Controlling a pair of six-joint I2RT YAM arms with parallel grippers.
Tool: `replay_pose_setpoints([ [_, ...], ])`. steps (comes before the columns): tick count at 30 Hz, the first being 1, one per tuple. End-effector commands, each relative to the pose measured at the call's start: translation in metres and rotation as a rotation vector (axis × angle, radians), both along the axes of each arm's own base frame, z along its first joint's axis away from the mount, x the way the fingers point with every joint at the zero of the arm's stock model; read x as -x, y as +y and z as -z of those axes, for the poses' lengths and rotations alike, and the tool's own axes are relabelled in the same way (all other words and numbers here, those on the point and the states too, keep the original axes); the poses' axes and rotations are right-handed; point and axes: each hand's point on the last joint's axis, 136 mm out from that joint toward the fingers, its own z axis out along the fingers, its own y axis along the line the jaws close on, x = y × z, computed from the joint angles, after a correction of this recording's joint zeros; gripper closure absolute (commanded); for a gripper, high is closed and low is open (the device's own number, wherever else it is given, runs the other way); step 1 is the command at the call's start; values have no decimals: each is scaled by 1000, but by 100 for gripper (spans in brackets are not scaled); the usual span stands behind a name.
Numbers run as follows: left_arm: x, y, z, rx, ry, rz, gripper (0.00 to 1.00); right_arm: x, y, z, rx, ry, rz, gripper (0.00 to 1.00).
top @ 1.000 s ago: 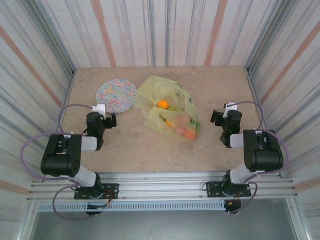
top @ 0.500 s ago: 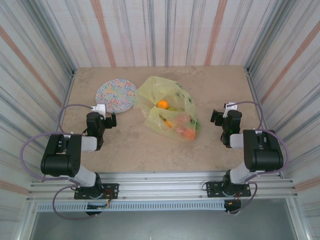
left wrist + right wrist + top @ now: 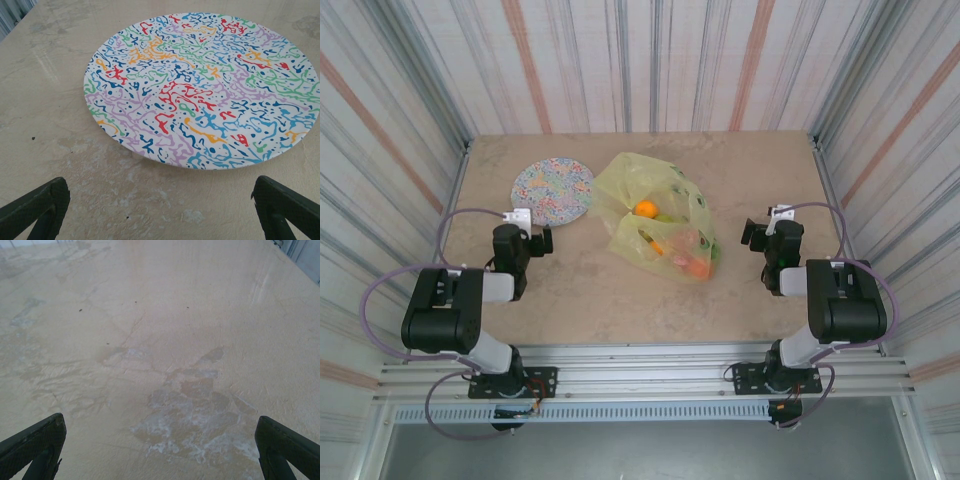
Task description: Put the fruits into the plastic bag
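One plastic bag (image 3: pixel 620 188), fruits (image 3: pixel 682 246) inside, runs far-left to near-right.

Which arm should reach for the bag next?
Probably the right. In the top view its gripper sits closer to the bag than the left gripper, which faces the plate. Both are open and empty.

Black arms (image 3: pixel 442 312), lilac cables (image 3: pixel 364 305), white wrist mounts (image 3: pixel 522 215)

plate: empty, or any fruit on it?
Empty. The left wrist view shows the plate with a bare patterned face; from above, it is bare too, and the fruits sit in the plastic bag.
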Motion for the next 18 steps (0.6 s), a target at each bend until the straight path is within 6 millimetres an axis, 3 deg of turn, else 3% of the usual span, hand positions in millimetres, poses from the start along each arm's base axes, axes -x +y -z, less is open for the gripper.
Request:
replay_pose_setpoints([
  [1,-6,0,-14,-11,-45,12,1,-4,1,-8,-24,-30,-2,1],
  [18,-6,-1,-14,-11,-46,17,1,-4,1,-8,-24,-29,-3,1],
])
